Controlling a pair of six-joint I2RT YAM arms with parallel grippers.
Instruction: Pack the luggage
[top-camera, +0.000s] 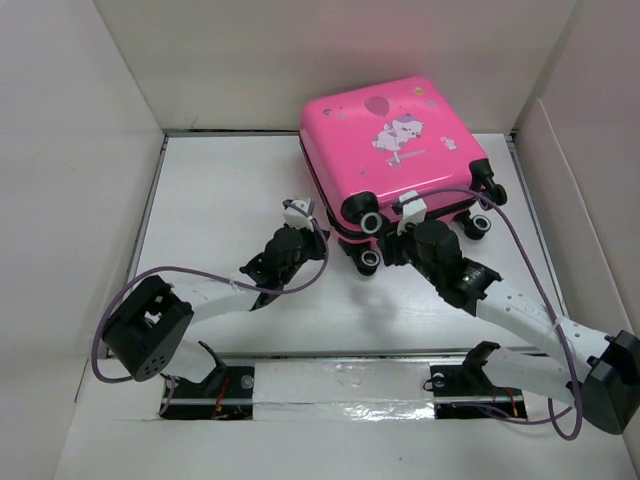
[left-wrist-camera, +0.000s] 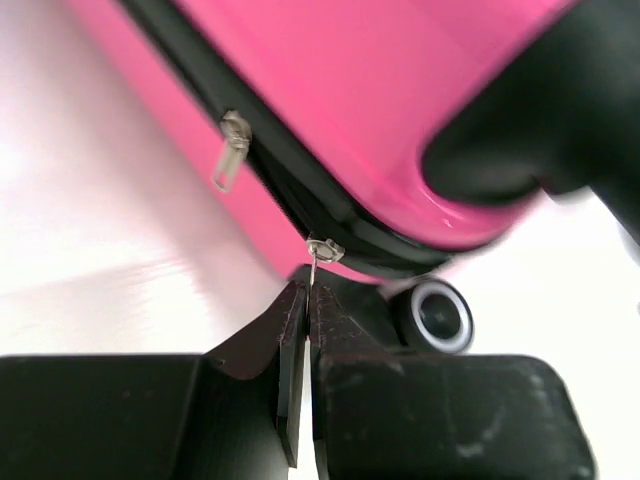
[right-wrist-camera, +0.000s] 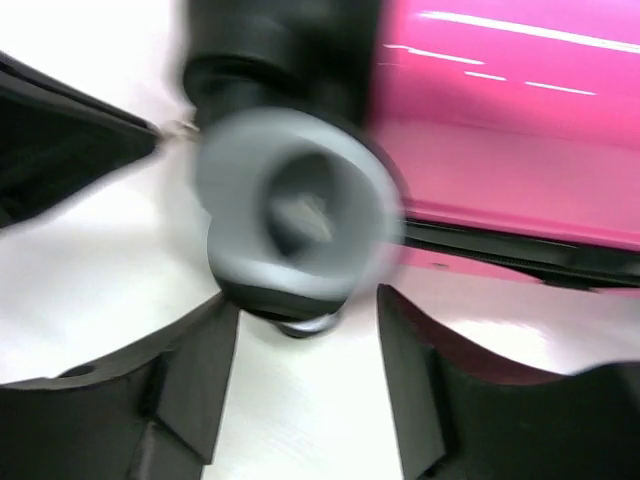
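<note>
The luggage (top-camera: 395, 150), a hot-pink hard-shell suitcase with a white cartoon print, lies closed and flat at the back of the table. My left gripper (top-camera: 316, 224) is at its near left corner. In the left wrist view this gripper (left-wrist-camera: 307, 290) is shut on the thin metal zipper pull (left-wrist-camera: 313, 268) that hangs from the black zipper seam (left-wrist-camera: 290, 180). My right gripper (top-camera: 392, 243) is at the near edge by the wheels. It (right-wrist-camera: 308, 310) stands open, and a blurred grey wheel (right-wrist-camera: 295, 215) sits just beyond its fingertips.
A second zipper pull (left-wrist-camera: 230, 150) hangs further along the seam. Another wheel (left-wrist-camera: 437, 315) sits just right of the left fingers. White walls (top-camera: 80, 150) box in the table on three sides. Purple cables (top-camera: 520, 240) loop off both arms.
</note>
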